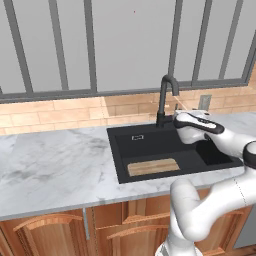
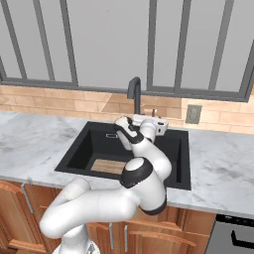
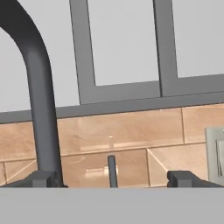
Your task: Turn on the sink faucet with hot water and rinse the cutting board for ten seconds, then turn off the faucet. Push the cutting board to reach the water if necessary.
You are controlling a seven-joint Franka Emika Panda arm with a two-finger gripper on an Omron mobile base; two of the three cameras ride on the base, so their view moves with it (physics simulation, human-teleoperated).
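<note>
The black gooseneck sink faucet (image 1: pixel 164 99) stands behind the black sink (image 1: pixel 150 145); no water runs from its spout. The tan cutting board (image 1: pixel 152 166) lies flat on the basin floor near the front wall, left of the spout's line, and shows as cutting board (image 2: pixel 110 166) from the other side. My white hand (image 1: pixel 196 121) hovers over the basin's back right, just right of the faucet base. In the hand view my gripper (image 3: pixel 113 179) is open, its fingertips (image 3: pixel 43 178) spread wide. The thin faucet lever (image 3: pixel 112 169) stands upright midway between them, touching neither, with the faucet stem (image 3: pixel 41 122) to its left.
A marble counter (image 1: pixel 55 165) surrounds the sink. Behind it run a brick backsplash (image 1: pixel 75 111) and a window with grey bars (image 1: pixel 90 45). A wall outlet (image 1: pixel 204 102) sits right of the faucet. My own arm crosses the basin's right half.
</note>
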